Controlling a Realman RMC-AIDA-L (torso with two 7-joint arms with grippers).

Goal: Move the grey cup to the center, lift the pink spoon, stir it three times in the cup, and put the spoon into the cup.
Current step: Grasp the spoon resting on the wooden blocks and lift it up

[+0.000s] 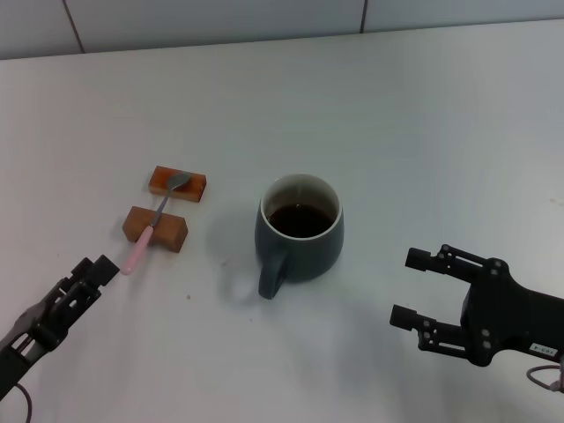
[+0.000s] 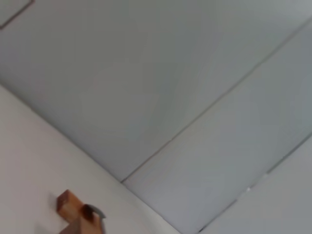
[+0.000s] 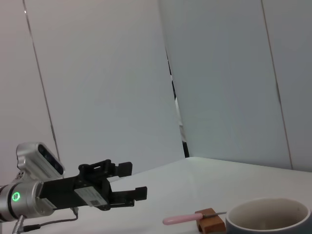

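The grey cup (image 1: 300,228) stands upright near the middle of the white table (image 1: 423,115), with its loop handle turned toward the robot and a dark brown inside that looks like coffee. Judging from this place, the first step, to bring the cup to the center, seems to be done already.

The pink spoon (image 1: 156,222) is not yet lifted. It lies on two orange-brown blocks (image 1: 167,209) to the left of the cup, well apart from it. Its metal bowl rests on the far block and its pink handle passes over the near block and sticks out toward the robot. So the lifting, the three stirs and the placing of the spoon into the cup are all left to do.

The left gripper (image 1: 106,269) is low over the table, just beside the free end of the pink handle, and it appears not to hold it. In the head view its jaws look only a little parted, and the right wrist view shows them open. The right gripper (image 1: 426,293) hovers to the right of the cup, near it but not touching, with its jaws wide open and empty.

Nothing stands between the spoon and the cup. The handle is thin and raised on the blocks, so a careless grip could probably push the spoon off them.
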